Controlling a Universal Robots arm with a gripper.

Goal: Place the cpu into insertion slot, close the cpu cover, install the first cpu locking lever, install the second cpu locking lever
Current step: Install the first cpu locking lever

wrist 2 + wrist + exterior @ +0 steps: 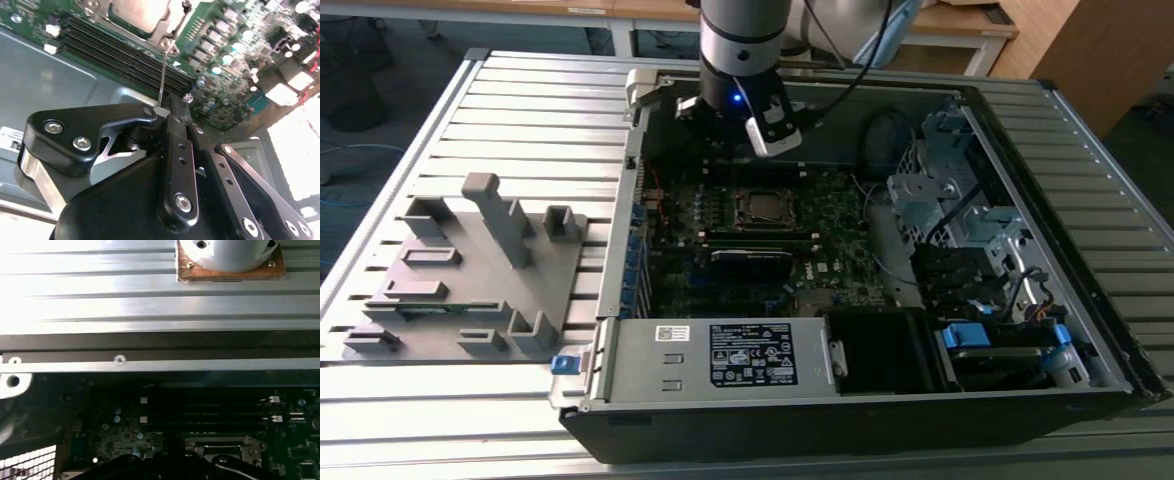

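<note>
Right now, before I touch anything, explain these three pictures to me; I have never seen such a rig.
A grey robot arm reaches into an open black computer case lying on a slatted metal table. One camera looks on from outside; two ride near the wrist. A grey plastic fixture lies beside the case. In the second wrist view, the black gripper is shut on nothing, near a thin silvery wire lever rising beside the silvery-rimmed square socket.
</note>
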